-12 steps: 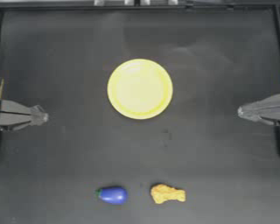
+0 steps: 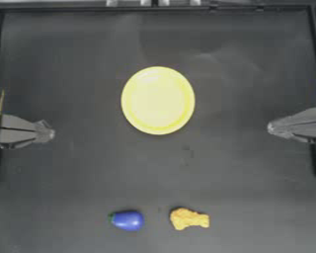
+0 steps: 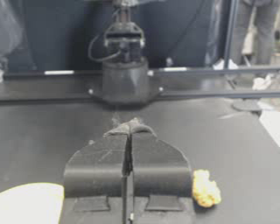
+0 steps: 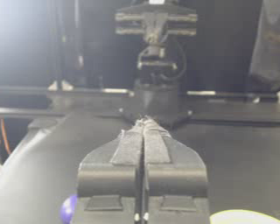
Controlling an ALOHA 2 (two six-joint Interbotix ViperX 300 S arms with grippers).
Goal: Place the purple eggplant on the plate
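Nothing done yet. Purple eggplant (image 2: 127,220) lies on the worktop (image 2: 68,64) near its front edge, well apart from the empty plate (image 2: 158,101). My left gripper (image 2: 47,132) and right gripper (image 2: 274,127) sit parked at the sides, jaws together. Whole pick-and-place remains.

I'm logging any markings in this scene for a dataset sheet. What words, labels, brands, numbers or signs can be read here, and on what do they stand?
None can be read in any view.
Round bright yellow plate: plain, no print.
Small blue-purple toy eggplant: no marking.
Lumpy yellow-orange piece: no marking.
Dark table: bare of text.
Left gripper and right gripper, both parked at the table's sides: no legible label.
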